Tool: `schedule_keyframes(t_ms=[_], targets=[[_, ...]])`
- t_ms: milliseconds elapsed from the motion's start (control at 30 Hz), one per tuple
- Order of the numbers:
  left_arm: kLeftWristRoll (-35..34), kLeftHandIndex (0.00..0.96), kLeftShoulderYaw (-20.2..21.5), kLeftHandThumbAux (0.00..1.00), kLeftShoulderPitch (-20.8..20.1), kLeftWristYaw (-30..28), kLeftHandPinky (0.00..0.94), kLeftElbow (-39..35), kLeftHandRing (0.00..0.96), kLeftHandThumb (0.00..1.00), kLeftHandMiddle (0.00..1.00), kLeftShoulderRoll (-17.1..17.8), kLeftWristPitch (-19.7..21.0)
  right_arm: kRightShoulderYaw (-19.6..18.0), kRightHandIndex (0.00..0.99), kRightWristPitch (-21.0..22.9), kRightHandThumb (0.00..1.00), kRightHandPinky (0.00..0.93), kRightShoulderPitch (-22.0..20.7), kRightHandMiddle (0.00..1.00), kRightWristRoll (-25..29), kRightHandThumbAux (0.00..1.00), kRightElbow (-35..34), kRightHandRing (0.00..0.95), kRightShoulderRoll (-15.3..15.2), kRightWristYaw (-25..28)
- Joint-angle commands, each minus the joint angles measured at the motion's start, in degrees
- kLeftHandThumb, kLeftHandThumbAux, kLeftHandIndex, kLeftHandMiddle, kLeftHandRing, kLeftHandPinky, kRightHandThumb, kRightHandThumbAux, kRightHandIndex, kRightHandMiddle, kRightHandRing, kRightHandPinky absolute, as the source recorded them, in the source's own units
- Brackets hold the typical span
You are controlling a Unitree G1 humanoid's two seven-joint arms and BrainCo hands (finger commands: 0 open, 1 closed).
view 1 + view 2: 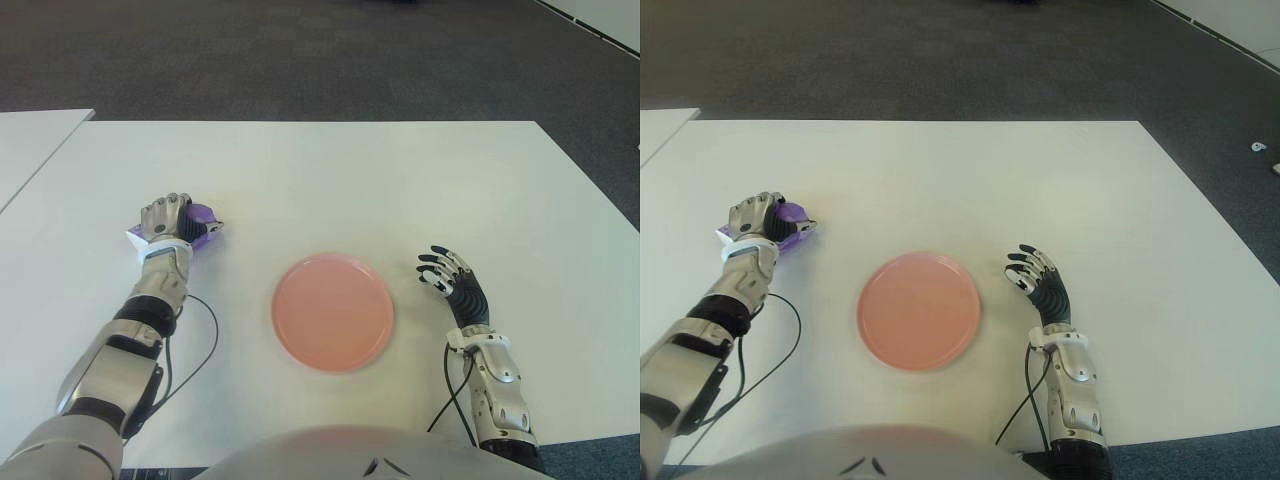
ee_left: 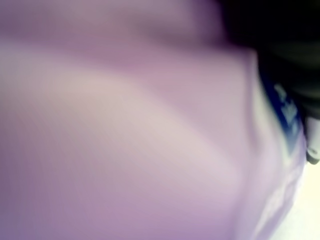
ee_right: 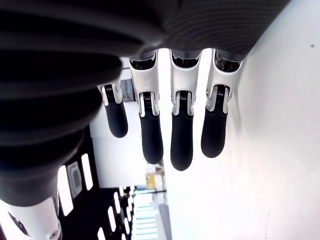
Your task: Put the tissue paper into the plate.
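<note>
A purple tissue pack [image 1: 203,222] lies on the white table at the left, and my left hand [image 1: 172,222] is curled over it, fingers wrapped around the pack. The left wrist view is filled by the pack's purple wrapper [image 2: 150,140] pressed close to the camera. The pink round plate [image 1: 332,311] sits on the table in front of me, to the right of the pack and apart from it. My right hand [image 1: 447,272] shows just right of the plate, fingers spread [image 3: 181,130] and holding nothing.
The white table [image 1: 380,180] stretches far beyond the plate. A second white table edge [image 1: 30,140] shows at the far left. Dark carpet [image 1: 300,60] lies past the table. Black cables [image 1: 205,340] trail from both forearms over the tabletop.
</note>
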Motion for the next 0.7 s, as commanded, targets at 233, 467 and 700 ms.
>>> schedule_keyframes(t_ms=[233, 467, 700], targets=[[-4.63, 0.462, 1.91, 0.657, 6.84, 7.82, 0.518, 10.68, 0.668, 0.964, 0.488, -8.6, 0.42, -0.6, 0.229, 4.2, 0.354, 0.425, 2.19, 0.375, -1.18, 0.731, 4.07, 0.413, 0.64, -2.63], [-3.61, 0.464, 1.53, 0.656, 7.39, 15.67, 0.47, 12.8, 0.616, 0.997, 0.446, -7.86, -5.42, -0.38, 0.237, 4.46, 0.332, 0.417, 1.95, 0.372, -1.9, 0.755, 3.92, 0.409, 0.78, -3.66], [-3.22, 0.464, 0.79, 0.656, 6.72, 18.94, 0.463, 13.58, 0.453, 0.999, 0.472, -7.28, -7.1, -0.08, 0.251, 5.13, 0.323, 0.418, 1.83, 0.371, -1.91, 0.778, 3.19, 0.407, 0.96, -4.53]])
